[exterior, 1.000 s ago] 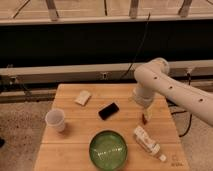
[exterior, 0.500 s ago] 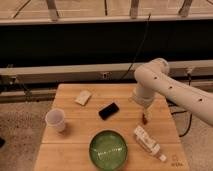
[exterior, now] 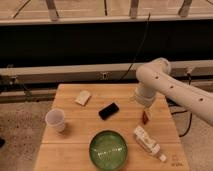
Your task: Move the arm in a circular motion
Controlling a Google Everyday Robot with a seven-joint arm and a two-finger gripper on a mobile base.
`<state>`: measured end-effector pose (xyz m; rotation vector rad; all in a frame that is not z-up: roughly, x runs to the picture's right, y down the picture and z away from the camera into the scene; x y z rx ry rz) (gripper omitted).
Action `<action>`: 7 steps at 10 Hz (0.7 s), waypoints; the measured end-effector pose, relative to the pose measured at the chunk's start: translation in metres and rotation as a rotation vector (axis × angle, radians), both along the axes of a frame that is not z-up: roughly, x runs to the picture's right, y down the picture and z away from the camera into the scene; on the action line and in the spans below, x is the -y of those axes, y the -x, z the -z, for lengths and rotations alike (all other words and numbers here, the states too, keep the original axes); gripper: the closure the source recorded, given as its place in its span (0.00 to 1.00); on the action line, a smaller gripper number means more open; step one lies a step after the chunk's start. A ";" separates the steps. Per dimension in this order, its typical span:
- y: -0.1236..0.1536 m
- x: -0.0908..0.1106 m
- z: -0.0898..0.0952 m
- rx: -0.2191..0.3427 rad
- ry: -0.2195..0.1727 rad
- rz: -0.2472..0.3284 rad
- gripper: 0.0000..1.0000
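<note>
Arm (exterior: 172, 90) reaches in from right, elbow bent over right side of wooden worktop (exterior: 70, 150). Gripper (exterior: 145, 117) hangs near bottle (exterior: 148, 142), nothing held. Finger state: cannot tell. Circle progress not judgeable from single pose; no object involved.

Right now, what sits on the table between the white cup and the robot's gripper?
In the camera view, a black phone lies between the cup and the gripper, on the wooden table.
</note>
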<state>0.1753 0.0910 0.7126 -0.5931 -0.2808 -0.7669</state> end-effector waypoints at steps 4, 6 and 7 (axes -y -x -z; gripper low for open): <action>-0.002 -0.003 -0.001 0.013 -0.001 0.020 0.20; -0.001 -0.003 -0.001 0.022 -0.003 0.037 0.20; 0.000 -0.003 -0.001 0.026 -0.002 0.043 0.20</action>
